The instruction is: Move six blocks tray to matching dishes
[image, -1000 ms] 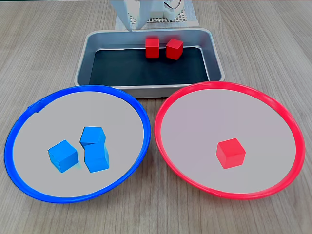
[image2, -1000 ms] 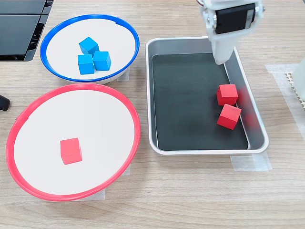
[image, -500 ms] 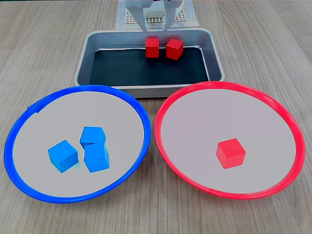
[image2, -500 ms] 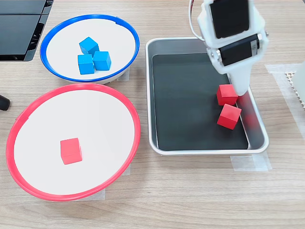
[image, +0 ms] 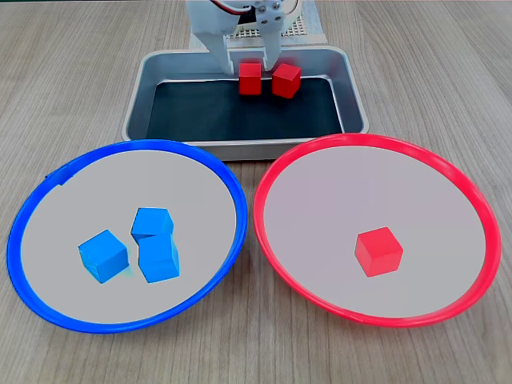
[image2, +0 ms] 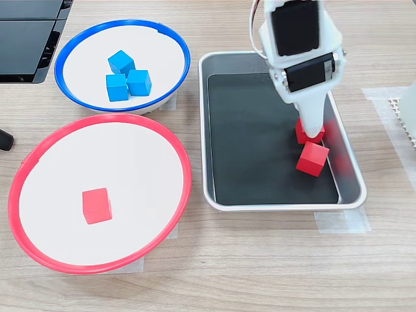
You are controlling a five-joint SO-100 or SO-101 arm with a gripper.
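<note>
Landmark: the tray (image: 136, 96), a silver-grey pan with a black floor, on the wooden surface (image: 448, 72).

Tray contents: two red blocks. In a fixed view they sit side by side against the tray's far wall, one red block (image: 250, 79) left of the other red block (image: 286, 81), close together; whether they touch cannot be told. In the other fixed view the same pair lies near the tray's right wall, one (image2: 305, 134) partly covered by the arm, the other (image2: 312, 159) just below it and turned slightly.

End effector (image: 244, 62): white, lowered into the tray over the left red block, its two fingers partly open. One finger (image: 218, 56) stands well left of the block; the other (image: 270, 54) comes down between the two blocks. The block is not clamped. From the other fixed view the end effector (image2: 311, 130) points down onto that block.

Blue-rimmed dish (image: 48, 184), in front of the tray and to the left: three blue blocks (image: 152, 244) clustered together; one leans against its neighbour. Same three seen in the other view (image2: 128, 77) inside the blue rim (image2: 65, 55).

Red-rimmed dish (image: 472, 200), in front of the tray and to the right: a single red block (image: 378, 250) near the centre. Also seen (image2: 97, 205) inside the red rim (image2: 26, 169).

A dark flat object (image2: 26, 39) lies beyond the blue-rimmed dish, on the side away from the tray.
</note>
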